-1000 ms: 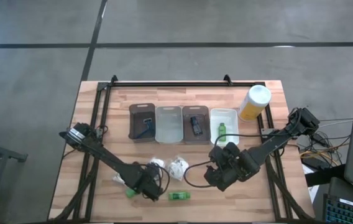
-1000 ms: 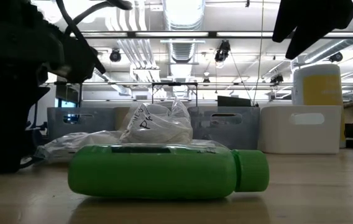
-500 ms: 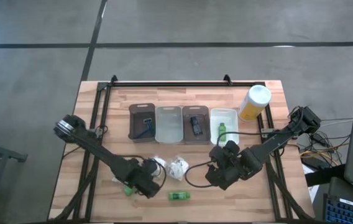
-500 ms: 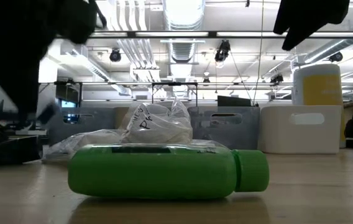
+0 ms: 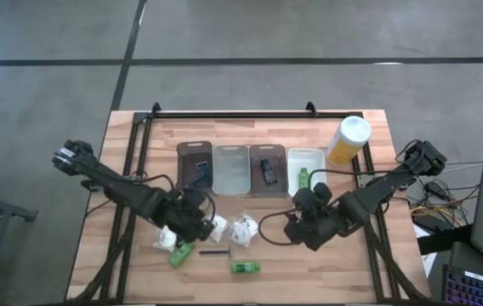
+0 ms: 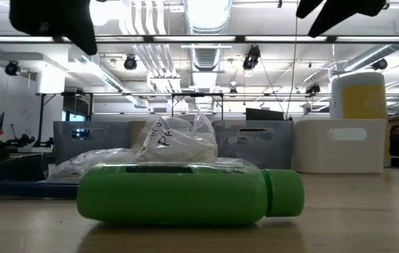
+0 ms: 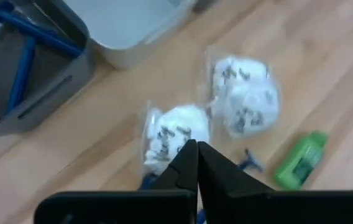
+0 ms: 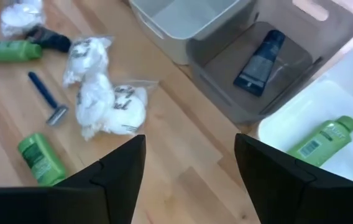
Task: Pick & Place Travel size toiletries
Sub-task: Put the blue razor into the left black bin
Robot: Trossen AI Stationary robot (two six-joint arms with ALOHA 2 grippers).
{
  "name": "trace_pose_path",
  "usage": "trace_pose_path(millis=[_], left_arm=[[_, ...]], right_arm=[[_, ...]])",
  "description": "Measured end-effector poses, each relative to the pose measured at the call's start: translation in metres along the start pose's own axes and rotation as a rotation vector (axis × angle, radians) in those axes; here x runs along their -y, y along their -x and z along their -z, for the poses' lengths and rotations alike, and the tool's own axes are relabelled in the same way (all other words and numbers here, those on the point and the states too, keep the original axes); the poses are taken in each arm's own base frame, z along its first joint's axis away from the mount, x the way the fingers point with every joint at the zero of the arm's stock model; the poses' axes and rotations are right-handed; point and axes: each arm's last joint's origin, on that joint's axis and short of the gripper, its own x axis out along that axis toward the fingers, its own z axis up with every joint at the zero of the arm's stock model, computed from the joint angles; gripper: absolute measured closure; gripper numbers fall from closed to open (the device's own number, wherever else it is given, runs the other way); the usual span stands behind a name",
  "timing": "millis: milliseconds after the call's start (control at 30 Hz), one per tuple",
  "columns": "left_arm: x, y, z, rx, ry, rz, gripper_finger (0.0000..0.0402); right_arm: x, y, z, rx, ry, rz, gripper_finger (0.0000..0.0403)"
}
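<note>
Green bottle (image 5: 244, 268) lies flat, cap toward right arm; left end effector (image 7: 196, 163) clenched empty; right end effector (image 8: 189, 163) released

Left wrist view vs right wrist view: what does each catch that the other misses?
Only the left wrist view: the dark grey tray holding blue razor sticks, and the left gripper, shut.
Only the right wrist view: the black tube in the mid-grey tray, the bright green bottle in the white tray, and the right gripper, open.
Both: white crinkly wrapped bundles, a loose green bottle and a loose blue razor on the wooden table, plus the pale translucent tray.
</note>
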Motion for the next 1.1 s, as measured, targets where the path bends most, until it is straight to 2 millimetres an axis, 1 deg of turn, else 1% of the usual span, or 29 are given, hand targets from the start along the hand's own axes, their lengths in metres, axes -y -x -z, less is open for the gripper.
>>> trace_pose_path(millis=[67,133,233,300,367,433,533,633,733,833,967,1100], left_arm=[[0.006,-0.006,0.003,-0.036,-0.067,0.031,0.0384],[0.019,-0.017,0.01,-0.082,-0.146,0.089,0.0367],[0.038,-0.04,0.025,-0.167,-0.279,0.18,0.0332],[0.047,-0.057,0.038,-0.215,-0.398,0.205,0.0302],[0.05,-0.074,0.05,-0.257,-0.509,0.184,0.0268],[0.052,-0.085,0.058,-0.28,-0.59,0.167,0.0235],[0.057,-0.095,0.066,-0.278,-0.722,0.176,0.019],[0.059,-0.103,0.071,-0.282,-0.831,0.176,0.0161],[0.062,-0.109,0.073,-0.265,-0.886,0.201,0.0154],[0.059,-0.117,0.075,-0.262,-0.939,0.17,0.0159],[0.056,-0.126,0.075,-0.265,-0.983,0.146,0.0182],[0.056,-0.133,0.078,-0.276,-1.018,0.142,0.0218]], right_arm=[[0.002,-0.002,0.0,-0.003,0.007,0.02,0.0152],[0.004,-0.005,0.0,-0.004,0.003,0.031,0.0146],[0.007,-0.01,-0.002,-0.006,-0.014,0.051,0.0138],[0.009,-0.012,-0.005,-0.005,-0.031,0.058,0.0132],[0.01,-0.013,-0.006,-0.005,-0.031,0.062,0.0127],[0.01,-0.014,-0.008,-0.01,-0.029,0.065,0.0122],[0.011,-0.015,-0.009,-0.023,-0.031,0.066,0.0116],[0.012,-0.016,-0.009,-0.031,-0.032,0.066,0.0112],[0.012,-0.016,-0.009,-0.035,-0.034,0.065,0.011],[0.012,-0.016,-0.009,-0.042,-0.037,0.065,0.0111],[0.013,-0.016,-0.008,-0.045,-0.046,0.075,0.0123],[0.013,-0.016,-0.008,-0.047,-0.046,0.079,0.0135]])
